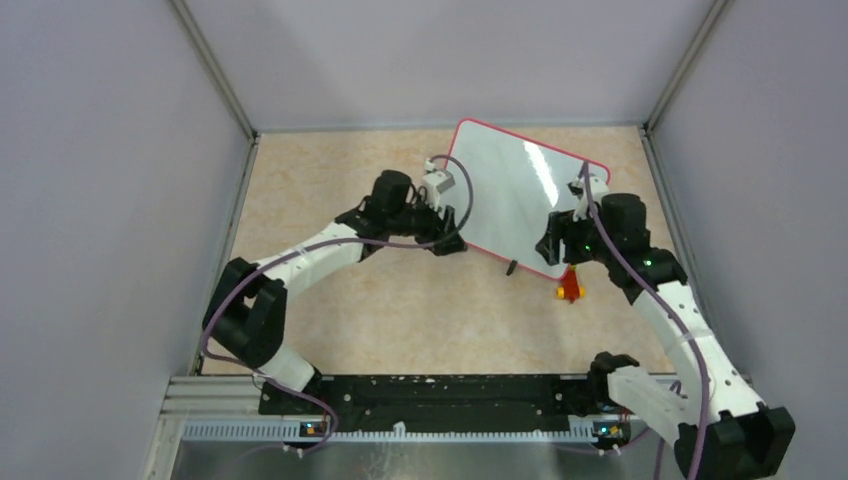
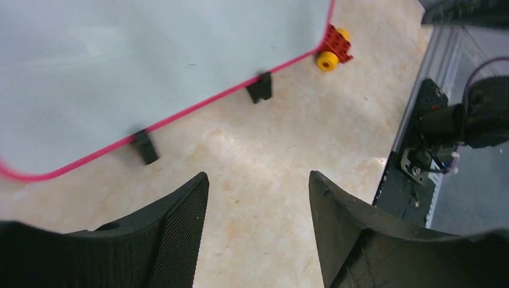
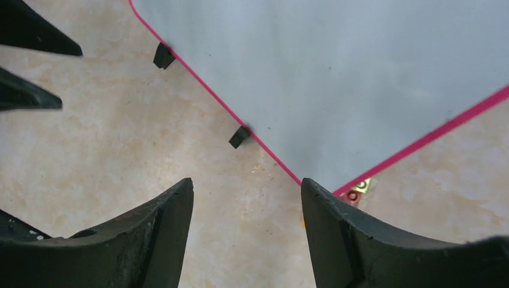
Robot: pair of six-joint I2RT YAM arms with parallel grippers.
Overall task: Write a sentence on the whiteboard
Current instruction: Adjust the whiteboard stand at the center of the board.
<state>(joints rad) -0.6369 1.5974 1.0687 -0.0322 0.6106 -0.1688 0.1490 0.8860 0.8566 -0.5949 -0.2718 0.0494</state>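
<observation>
"Left wrist view: is the left hand (image 2: 258,180) holding anything?"
"No. Its fingers are apart and empty, and so are the right hand's (image 3: 246,183)."
"And beyond them?"
"The whiteboard (image 1: 510,195) rests on the surface (image 1: 400,310) between both hands, toward the far right, and it is blank. I judge writing hasn't begun; all of it remains."
</observation>
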